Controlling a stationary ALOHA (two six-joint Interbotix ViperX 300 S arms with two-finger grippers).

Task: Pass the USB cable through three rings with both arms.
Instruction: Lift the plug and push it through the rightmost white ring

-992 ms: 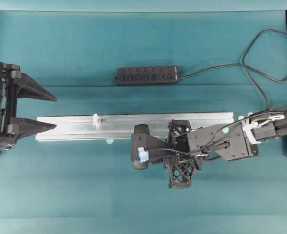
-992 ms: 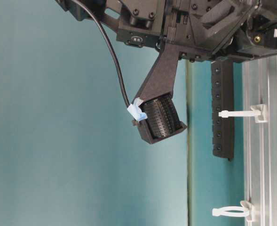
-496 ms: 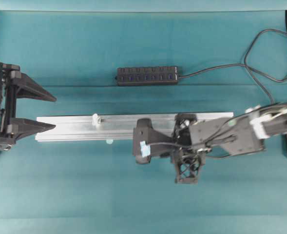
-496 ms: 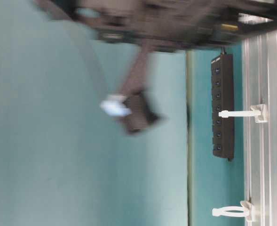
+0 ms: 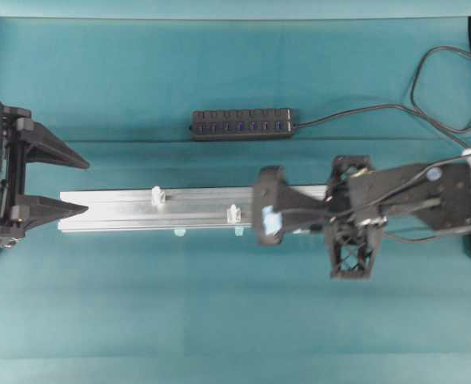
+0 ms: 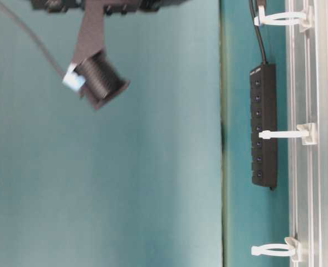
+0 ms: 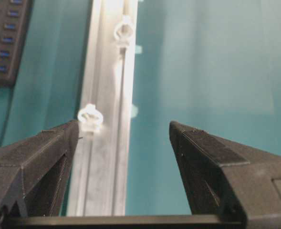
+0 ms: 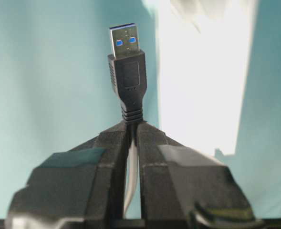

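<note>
Between the right gripper's (image 8: 132, 131) jaws, closed on the cord, the USB cable (image 8: 127, 76) plug stands free | risk: held behind the plug, tip may swing and miss a ring (image 5: 233, 213) on the rail (image 5: 139, 208) | at the surface's left edge, left gripper (image 5: 63, 184) waits open, possibly too far to catch.

The USB cable (image 8: 126, 81) is a thin black cord ending in a black plug with a silver, blue-cored tip, and the plug sticks straight out from between the pinching jaws of the right gripper (image 8: 132, 131). The three rings (image 6: 278, 134), small white upright loops, stand spaced along the silver rail; in the overhead view the third seems hidden under the arm.
</note>
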